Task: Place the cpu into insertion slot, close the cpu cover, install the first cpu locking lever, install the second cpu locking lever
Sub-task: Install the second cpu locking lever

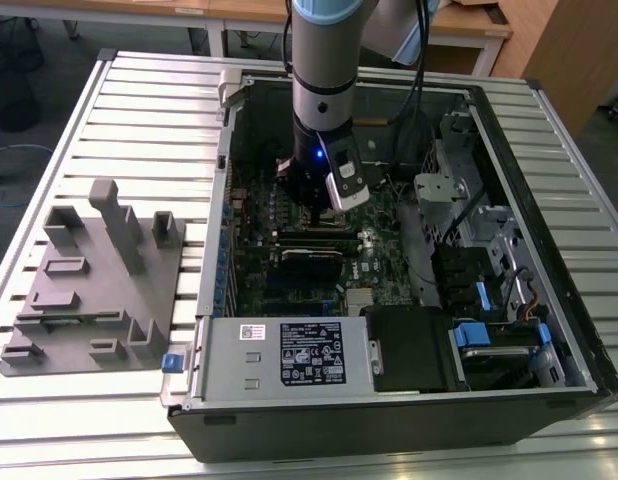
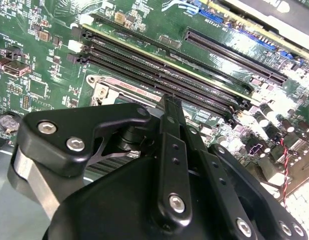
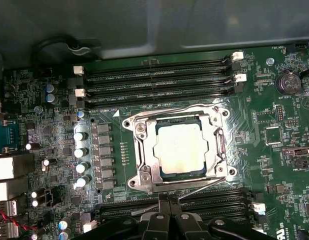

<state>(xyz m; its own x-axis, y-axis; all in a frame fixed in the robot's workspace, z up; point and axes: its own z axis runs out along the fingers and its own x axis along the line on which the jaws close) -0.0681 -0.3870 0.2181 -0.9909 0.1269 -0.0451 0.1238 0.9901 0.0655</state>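
in the exterior view i hang inside the open computer case (image 1: pixel 549 230), my gripper (image 1: pixel 311 212) low over the green motherboard (image 1: pixel 289 215) toward the exterior view's left of the case's middle; the socket itself is hidden under me there.

in the second wrist view my fingers (image 2: pixel 170 120) look pressed together with nothing visible between them, their tips reaching just to the far rim of the insertion slot (image 2: pixel 102 92), which runs alongside the long black memory slots (image 2: pixel 164 75).

in the first wrist view the cpu (image 3: pixel 178 146) already sits flat in the insertion slot, and the cpu cover (image 3: pixel 144 145) lies down around it. a thin locking lever (image 3: pixel 197 187) runs along the socket edge nearest my fingertips, its long axis crosswise to my closed jaws, and it looks unlatched to me. my tips are just beside it.
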